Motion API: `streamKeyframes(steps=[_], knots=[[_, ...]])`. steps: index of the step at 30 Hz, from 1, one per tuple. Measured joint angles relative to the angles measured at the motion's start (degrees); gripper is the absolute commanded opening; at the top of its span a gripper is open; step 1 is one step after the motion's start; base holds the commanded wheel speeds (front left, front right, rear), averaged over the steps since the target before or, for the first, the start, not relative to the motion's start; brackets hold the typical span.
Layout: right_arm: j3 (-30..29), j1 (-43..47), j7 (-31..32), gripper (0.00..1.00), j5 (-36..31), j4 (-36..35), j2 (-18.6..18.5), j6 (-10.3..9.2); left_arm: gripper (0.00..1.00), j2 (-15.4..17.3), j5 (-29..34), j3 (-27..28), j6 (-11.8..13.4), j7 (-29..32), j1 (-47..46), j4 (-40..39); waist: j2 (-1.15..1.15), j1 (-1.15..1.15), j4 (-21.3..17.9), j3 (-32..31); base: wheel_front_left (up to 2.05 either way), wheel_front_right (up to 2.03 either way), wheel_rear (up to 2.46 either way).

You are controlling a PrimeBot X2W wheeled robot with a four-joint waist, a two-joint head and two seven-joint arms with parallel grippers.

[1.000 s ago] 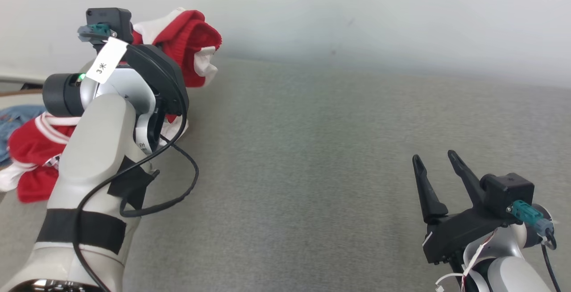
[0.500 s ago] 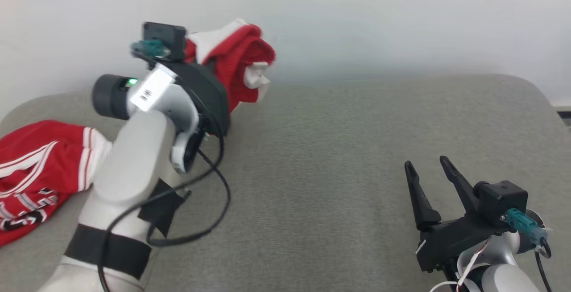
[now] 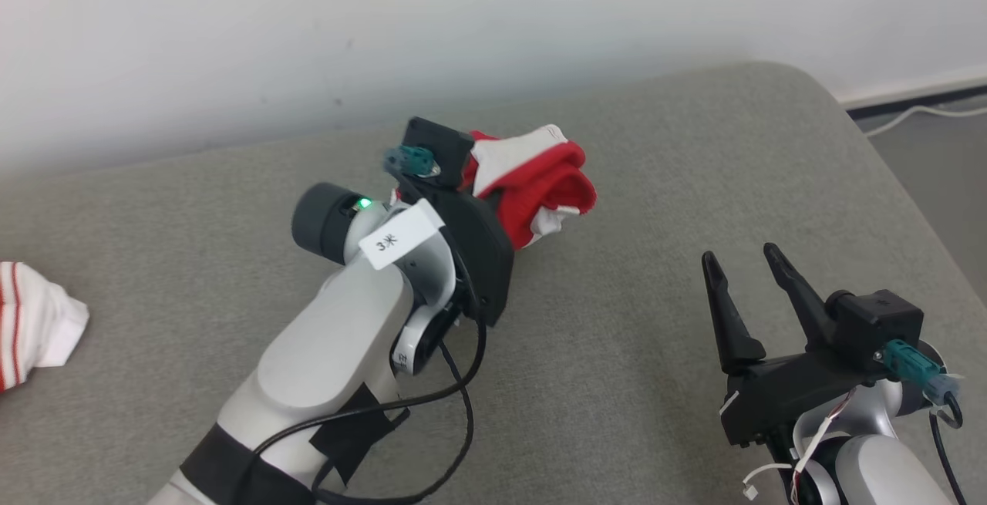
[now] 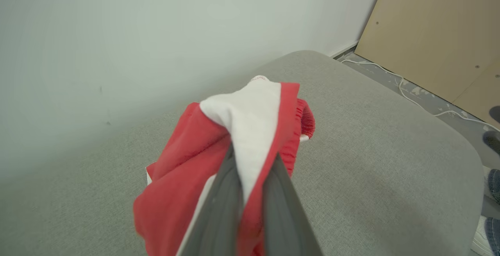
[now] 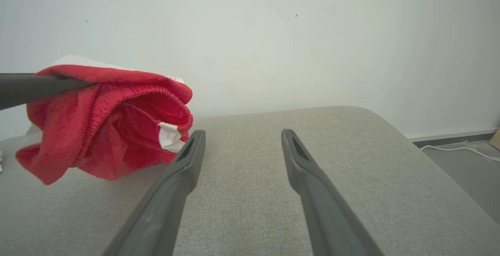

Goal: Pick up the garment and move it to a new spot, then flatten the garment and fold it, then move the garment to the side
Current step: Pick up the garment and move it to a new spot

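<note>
- Head view: red-and-white garment is bunched over the grey surface, toward its far side. Right jaws stand apart, empty, over its near right.
- Left wrist view: left jaws are clamped on the garment's white fold, above the surface.
- Right wrist view: right jaws are apart over the surface, with the garment beside them.

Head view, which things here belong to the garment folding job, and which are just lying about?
Job: red-and-white garment, left gripper with jaws shut on it, open right gripper, grey table top.
Lying about: striped cloth at the left edge, white cable on the floor.
</note>
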Motion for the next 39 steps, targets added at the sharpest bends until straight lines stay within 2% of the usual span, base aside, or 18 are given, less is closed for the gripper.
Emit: streamKeyframes(steps=[1,2,3,4,7,16,23,26,30,34,39], knots=[[-0.1,-0.2,0.0,1.0,0.1,0.1,0.0,0.0,0.02,0.0,-0.6,-0.9,0.0,0.4,0.0,0.1,0.0,0.0,-0.5,0.4,0.0,0.0,0.0],[-0.4,-0.2,-0.4,1.0,0.2,0.2,0.0,0.0,0.36,0.0,-1.9,-2.1,0.0,0.9,0.0,0.2,0.0,0.0,-0.9,0.9,0.0,0.0,0.0],[-0.7,-0.2,-0.5,1.0,0.2,0.3,0.0,0.0,0.36,0.1,-2.9,-3.3,-0.1,1.5,0.0,0.3,0.0,0.01,-1.2,1.3,0.0,0.0,0.0],[-1.0,-0.2,-0.5,1.0,0.2,0.3,-0.1,0.0,1.0,0.1,-3.6,-4.4,-0.2,2.2,0.0,0.2,0.01,0.01,-1.5,1.7,0.0,0.0,0.0],[-1.8,-0.1,-1.0,1.0,0.2,0.3,-0.3,-0.01,1.0,0.2,-5.5,-6.8,-0.2,4.2,0.0,0.3,0.01,0.01,-1.9,2.8,0.0,0.0,0.0],[-2.6,-0.1,-1.5,1.0,0.3,1.3,-0.3,-0.01,1.0,0.2,-9.4,-6.8,-0.7,5.2,-1.6,1.2,0.01,0.01,0.1,3.3,0.0,0.0,0.0],[-2.8,-0.1,-2.5,1.0,0.6,2.3,-0.3,-0.01,1.0,0.5,-9.7,-2.1,-0.2,-1.4,-2.1,1.6,0.0,0.01,3.1,2.1,0.0,0.0,0.0],[-3.2,-0.2,-3.8,1.0,1.2,2.4,0.0,0.01,1.0,2.6,-8.9,-0.1,0.6,-5.8,-1.6,-0.3,0.0,0.0,3.8,1.1,0.0,0.0,0.0],[-3.7,-1.2,-6.4,1.0,2.6,3.2,1.3,0.59,1.0,8.3,-7.7,2.8,1.7,-12.2,2.1,-4.2,0.0,0.0,4.5,-0.4,0.0,0.0,0.0],[-5.3,-0.5,-8.9,1.0,4.6,4.4,1.9,1.13,1.0,12.7,-5.9,5.0,2.4,-17.7,9.7,-8.3,0.0,0.0,5.1,-2.1,0.0,0.0,0.0],[-5.8,1.9,-11.1,1.0,5.6,6.0,2.6,1.6,1.0,16.0,-5.5,9.2,2.9,-24.3,20.8,-14.0,0.0,-0.01,6.0,-4.1,0.0,0.0,0.0]])
